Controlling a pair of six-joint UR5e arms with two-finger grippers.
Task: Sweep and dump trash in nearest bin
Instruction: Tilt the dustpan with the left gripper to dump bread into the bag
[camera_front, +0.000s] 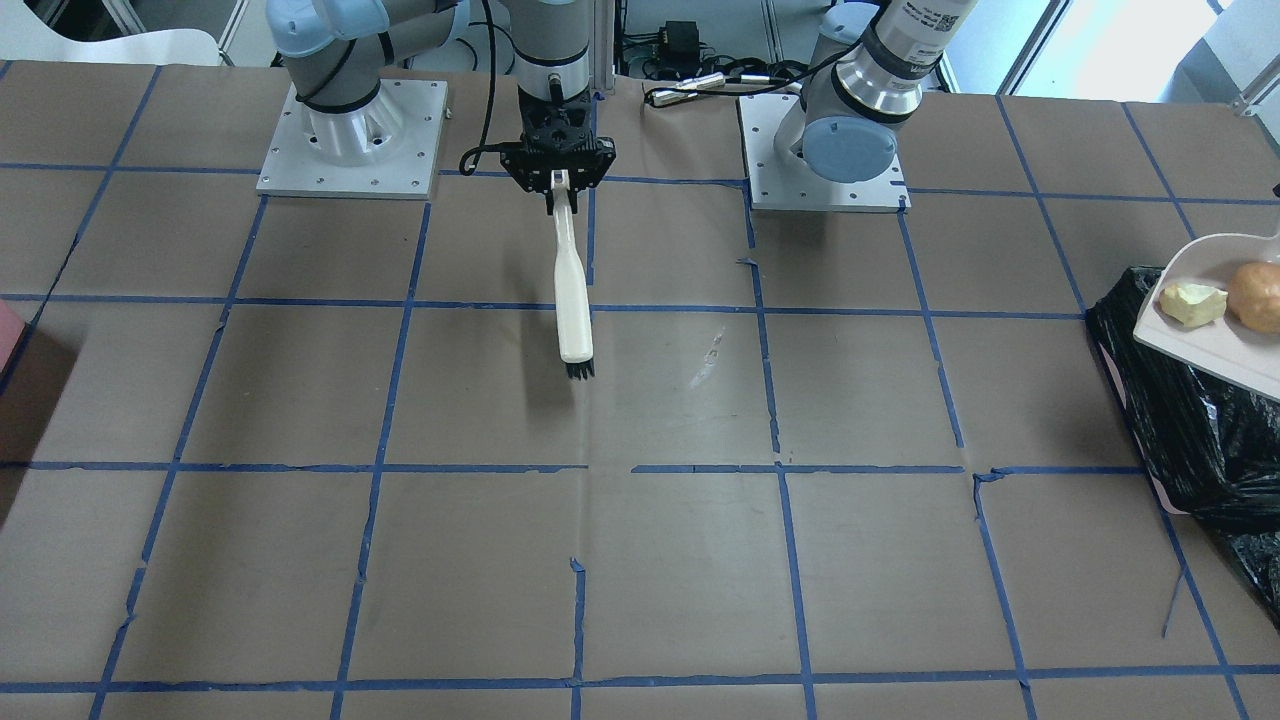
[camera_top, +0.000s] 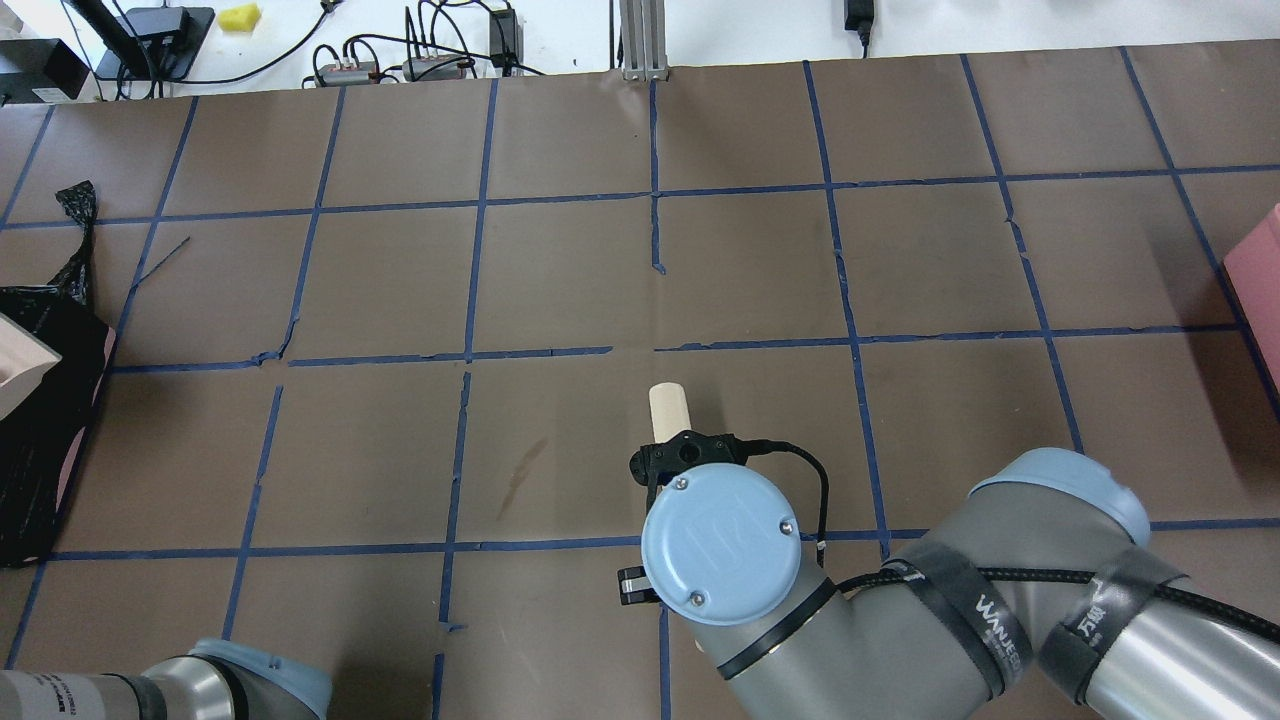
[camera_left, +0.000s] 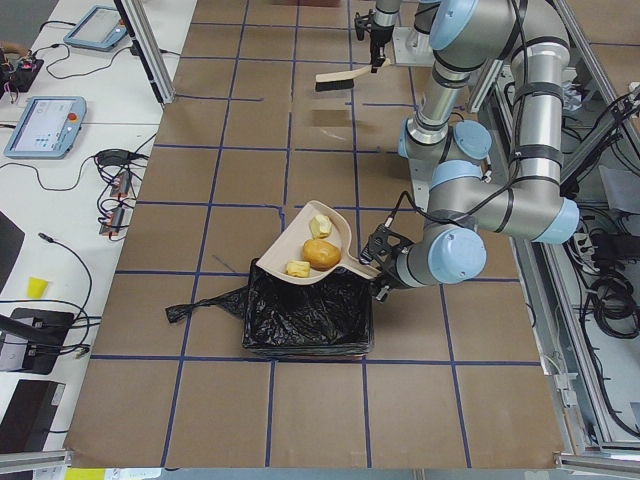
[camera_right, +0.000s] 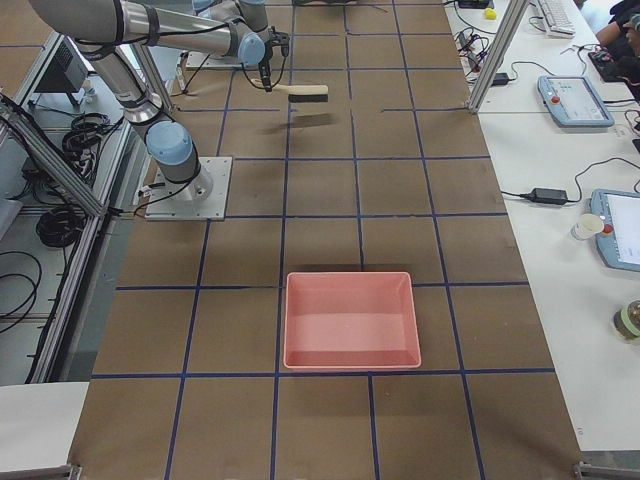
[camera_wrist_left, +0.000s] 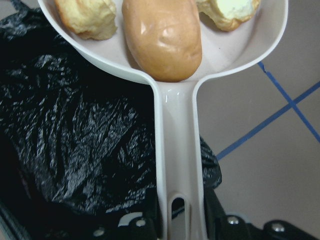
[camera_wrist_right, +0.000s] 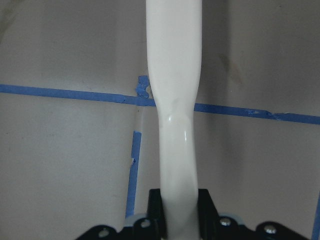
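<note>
My left gripper (camera_wrist_left: 182, 220) is shut on the handle of a cream dustpan (camera_wrist_left: 180, 150) and holds it above the black-bag bin (camera_wrist_left: 75, 150). The pan carries a tan potato-like lump (camera_wrist_left: 162, 37) and two crusty bread chunks (camera_wrist_left: 87, 17), (camera_wrist_left: 227, 10). In the front view the pan (camera_front: 1215, 340) hangs over the bin (camera_front: 1190, 430) at the right edge. In the left view the pan (camera_left: 310, 245) sits over the bin's far rim. My right gripper (camera_front: 560, 185) is shut on a white brush (camera_front: 572, 300) held above the table, its black bristles pointing down.
A pink tray (camera_right: 350, 320) stands on the table at the robot's right end, and its corner shows in the overhead view (camera_top: 1262, 265). Two arm base plates (camera_front: 350, 150), (camera_front: 825, 150) sit at the robot's edge. Blue tape lines grid the brown table.
</note>
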